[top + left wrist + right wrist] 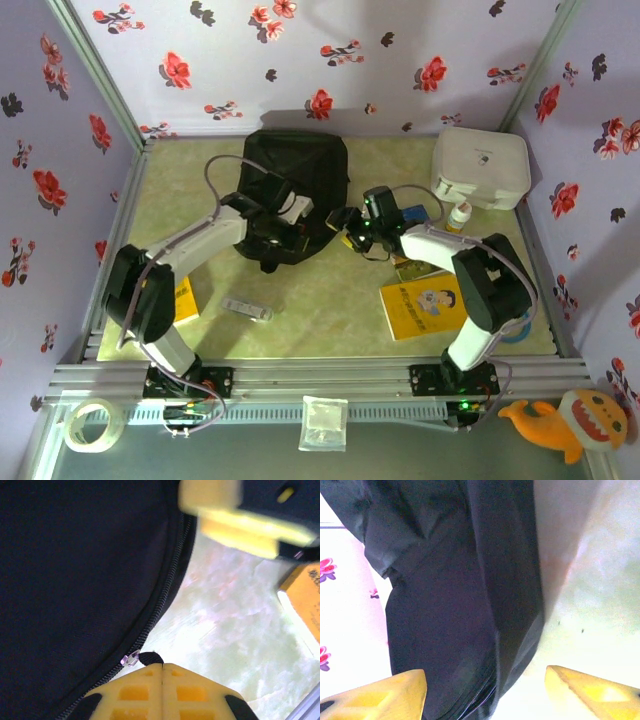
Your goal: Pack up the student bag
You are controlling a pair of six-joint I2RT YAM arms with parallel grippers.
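Left gripper is pinching fully closed on the zip pull at the backpack's edge. Right gripper is gaping wide at the backpack's right edge, gripping nothing. The backpack is lying on the table, with a white case sitting to its right.

We're looking at the black bag up close, its edge between our right gripper's wide-spread yellow fingers, table off right.

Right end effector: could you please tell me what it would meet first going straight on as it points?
The right end effector would likely meet the black backpack, lying directly ahead between its open jaws.
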